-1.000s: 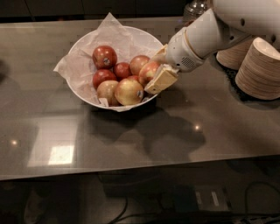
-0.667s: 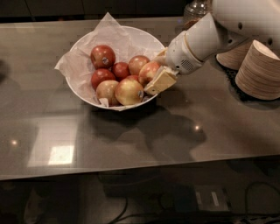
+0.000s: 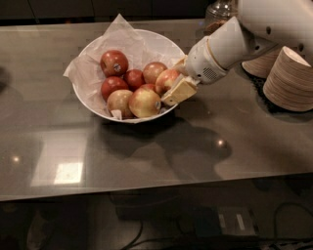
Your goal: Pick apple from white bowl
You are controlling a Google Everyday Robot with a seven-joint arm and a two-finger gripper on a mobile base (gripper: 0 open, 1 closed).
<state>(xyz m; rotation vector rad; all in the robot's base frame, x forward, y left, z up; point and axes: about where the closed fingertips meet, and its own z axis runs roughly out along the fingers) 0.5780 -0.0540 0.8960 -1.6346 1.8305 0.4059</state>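
The white bowl (image 3: 93, 100), lined with crinkled white paper, stands at the middle left of the dark table and holds several apples. The apple (image 3: 165, 79), red blush over yellow-green, lies at the bowl's right side. My gripper (image 3: 172, 82) reaches in over the right rim. One tan finger (image 3: 179, 92) lies against the apple's lower right and the other finger (image 3: 181, 62) sits at its upper right, so the gripper is closing around it. The apple still rests in the bowl among the others.
A yellower stickered apple (image 3: 144, 101) and smaller dark-red apples (image 3: 113, 62) crowd the bowl beside the one between my fingers. Stacked tan paper bowls (image 3: 289, 80) stand at the right, behind my arm. A glass jar (image 3: 220, 12) stands at the back.
Almost nothing has moved. The gripper stays at the bowl's right rim around the same apple.
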